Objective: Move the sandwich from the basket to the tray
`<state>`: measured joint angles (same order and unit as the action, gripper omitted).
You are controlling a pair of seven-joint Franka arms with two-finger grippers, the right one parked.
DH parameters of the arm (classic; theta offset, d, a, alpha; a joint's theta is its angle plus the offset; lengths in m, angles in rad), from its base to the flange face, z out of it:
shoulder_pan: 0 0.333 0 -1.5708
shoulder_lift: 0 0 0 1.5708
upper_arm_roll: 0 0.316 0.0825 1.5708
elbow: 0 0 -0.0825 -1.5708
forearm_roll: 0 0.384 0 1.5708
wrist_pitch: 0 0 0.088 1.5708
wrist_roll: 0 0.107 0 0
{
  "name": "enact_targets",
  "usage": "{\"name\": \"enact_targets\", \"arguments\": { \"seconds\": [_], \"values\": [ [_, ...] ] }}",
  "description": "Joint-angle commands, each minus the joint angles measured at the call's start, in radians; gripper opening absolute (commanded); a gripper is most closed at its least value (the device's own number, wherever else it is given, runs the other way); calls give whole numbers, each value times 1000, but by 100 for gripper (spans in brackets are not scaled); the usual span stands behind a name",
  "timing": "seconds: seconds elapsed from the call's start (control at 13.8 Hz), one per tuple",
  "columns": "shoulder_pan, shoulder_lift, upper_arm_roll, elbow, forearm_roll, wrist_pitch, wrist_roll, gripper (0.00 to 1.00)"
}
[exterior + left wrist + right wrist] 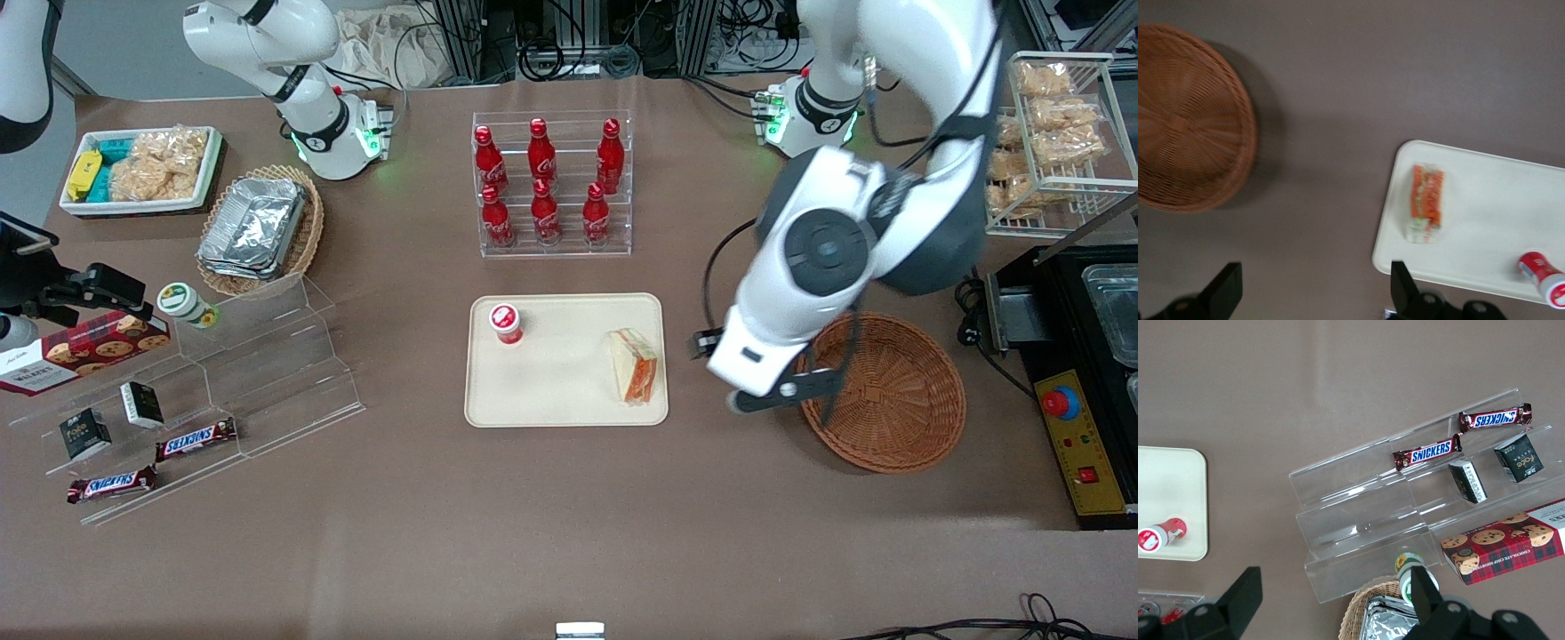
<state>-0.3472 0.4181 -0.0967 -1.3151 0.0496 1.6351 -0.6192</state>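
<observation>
Fingers [1223, 288] of my gripper [1313, 287] stand wide apart, holding nothing, above bare table between the basket [898, 404] and the tray [569, 404]. I see the sandwich [635, 365] lying on the tray, at the end nearest the working arm, clear of the jaws and a little to one side of them. I judge the placing done: the basket looks empty and the wedge rests flat inside the rim. A small red-capped bottle [506, 323] stands near the tray's other end, well apart from the sandwich. What remains, I think, is only pulling the arm away.
</observation>
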Motion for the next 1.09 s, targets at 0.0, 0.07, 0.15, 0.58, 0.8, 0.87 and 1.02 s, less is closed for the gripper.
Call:
{"name": "enact_targets", "arguments": {
  "seconds": [0.0,0.07,0.15,0.58,0.8,0.87,1.02],
  "values": [
    [92,-106,-8,-39,16,-90,123,100],
    [117,-136,-6,-55,18,-103,174,100],
    [149,-165,-6,-73,19,-104,231,100],
    [330,-269,-6,-104,19,-97,579,100],
    [364,-297,-6,-92,19,-98,621,100],
    [366,-306,-5,-96,21,-103,633,100],
    [390,-332,-5,-104,18,-109,636,100]
  ]
}}
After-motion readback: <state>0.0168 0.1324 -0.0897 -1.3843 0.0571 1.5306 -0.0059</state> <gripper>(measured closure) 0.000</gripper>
